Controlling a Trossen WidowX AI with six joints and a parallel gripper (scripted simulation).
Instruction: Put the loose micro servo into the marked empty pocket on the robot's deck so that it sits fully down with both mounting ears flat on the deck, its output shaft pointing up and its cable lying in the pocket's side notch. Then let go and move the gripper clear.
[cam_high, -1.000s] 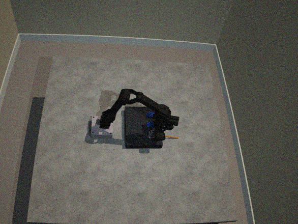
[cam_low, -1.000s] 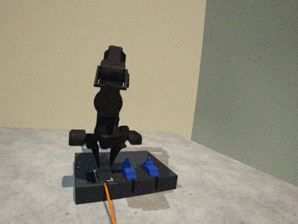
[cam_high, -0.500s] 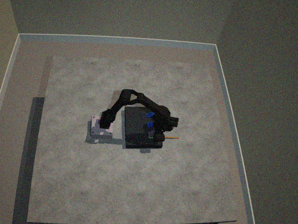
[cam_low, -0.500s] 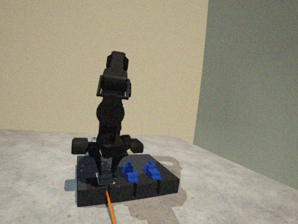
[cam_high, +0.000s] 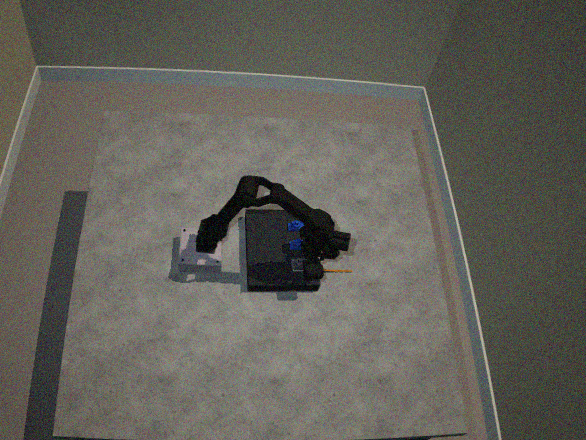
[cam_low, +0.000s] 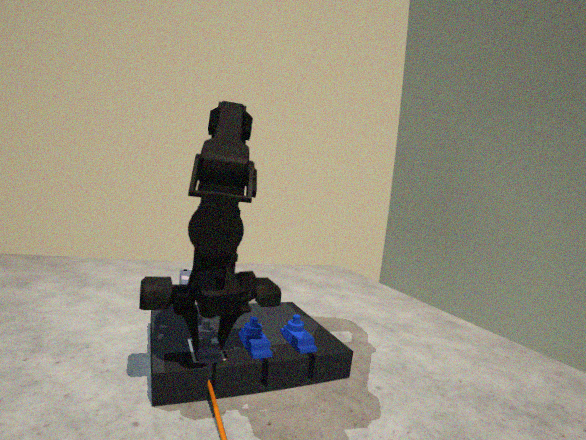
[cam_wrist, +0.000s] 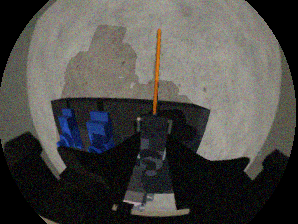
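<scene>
The deck (cam_high: 265, 250) (cam_low: 175, 387) (cam_wrist: 130, 111) is a dark block. The loose micro servo (cam_low: 208, 327) (cam_wrist: 152, 142), dark grey, stands low in the marked pocket, shaft up. Fingers and shadow hide whether its ears lie fully flat. My gripper (cam_low: 209, 353) (cam_wrist: 153, 136) points down with a finger on each side of the servo, tips close to the deck, and is shut on it. Corners of the pale pocket outline (cam_low: 224, 356) (cam_wrist: 170, 122) show beside the fingertips. The orange cable (cam_high: 337, 271) (cam_low: 216, 407) (cam_wrist: 158, 70) runs out at the deck's side notch; its start is dark.
Two blue servos (cam_low: 256, 340) (cam_low: 299, 336) (cam_wrist: 101, 131) (cam_wrist: 69, 126) sit in pockets on one side of my gripper, the nearer one close to a finger. A pale plate (cam_high: 189, 250) with small holes lies under the arm's base, beyond the deck.
</scene>
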